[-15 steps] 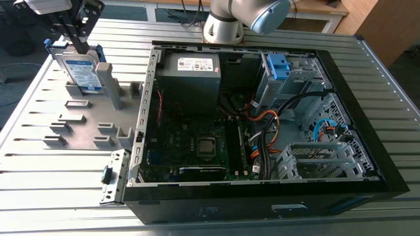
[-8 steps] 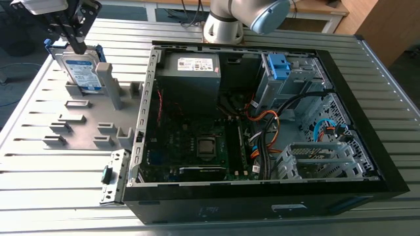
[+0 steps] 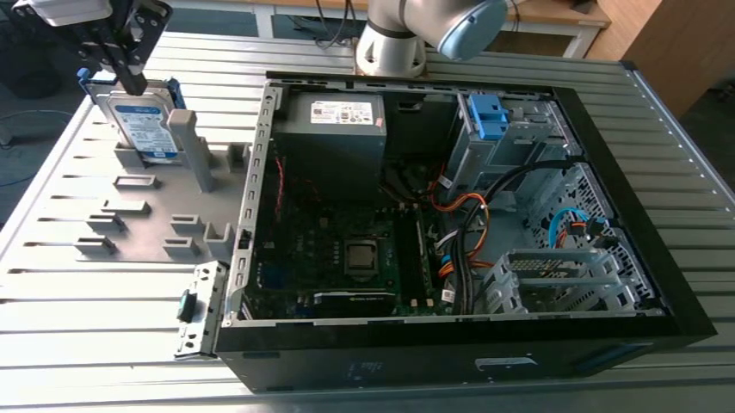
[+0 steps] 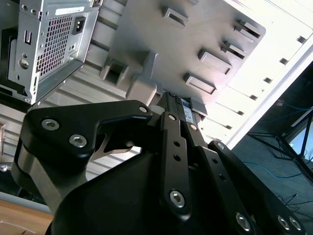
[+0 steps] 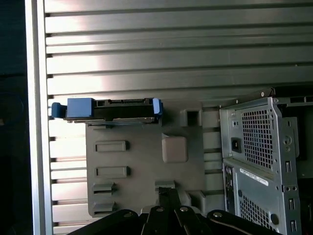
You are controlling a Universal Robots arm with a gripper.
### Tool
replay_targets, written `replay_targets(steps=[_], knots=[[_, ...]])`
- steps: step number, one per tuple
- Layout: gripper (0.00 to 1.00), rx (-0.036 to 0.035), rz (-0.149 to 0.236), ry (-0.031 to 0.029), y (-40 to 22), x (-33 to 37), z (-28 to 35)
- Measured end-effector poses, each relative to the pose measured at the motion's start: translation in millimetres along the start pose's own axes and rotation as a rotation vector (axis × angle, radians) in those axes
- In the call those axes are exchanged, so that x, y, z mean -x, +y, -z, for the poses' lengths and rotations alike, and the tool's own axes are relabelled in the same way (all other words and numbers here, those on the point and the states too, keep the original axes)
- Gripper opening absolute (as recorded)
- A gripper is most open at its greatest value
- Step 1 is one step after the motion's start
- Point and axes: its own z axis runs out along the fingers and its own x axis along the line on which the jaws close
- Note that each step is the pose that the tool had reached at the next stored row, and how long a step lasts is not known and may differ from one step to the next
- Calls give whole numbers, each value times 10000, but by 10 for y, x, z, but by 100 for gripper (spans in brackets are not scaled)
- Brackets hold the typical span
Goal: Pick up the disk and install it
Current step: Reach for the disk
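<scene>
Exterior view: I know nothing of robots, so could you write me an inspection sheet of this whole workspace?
Surface: slatted metal table carrying a grey holder plate and an open computer case.
Job's things: disk stands upright in the holder plate, not yet installed.
Clutter: nothing seen.
Grippers: gripper shut, holding nothing, above the holder plate near the disk.
Cables: orange, black and blue cables inside the computer case.
Surroundings: arm base behind the computer case; wooden furniture at the exterior view's right.
</scene>
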Motion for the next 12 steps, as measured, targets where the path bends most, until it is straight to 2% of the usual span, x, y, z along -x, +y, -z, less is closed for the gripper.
replay_targets(steps=[12], knots=[[11, 0, -1, 0, -6, -78, -11]])
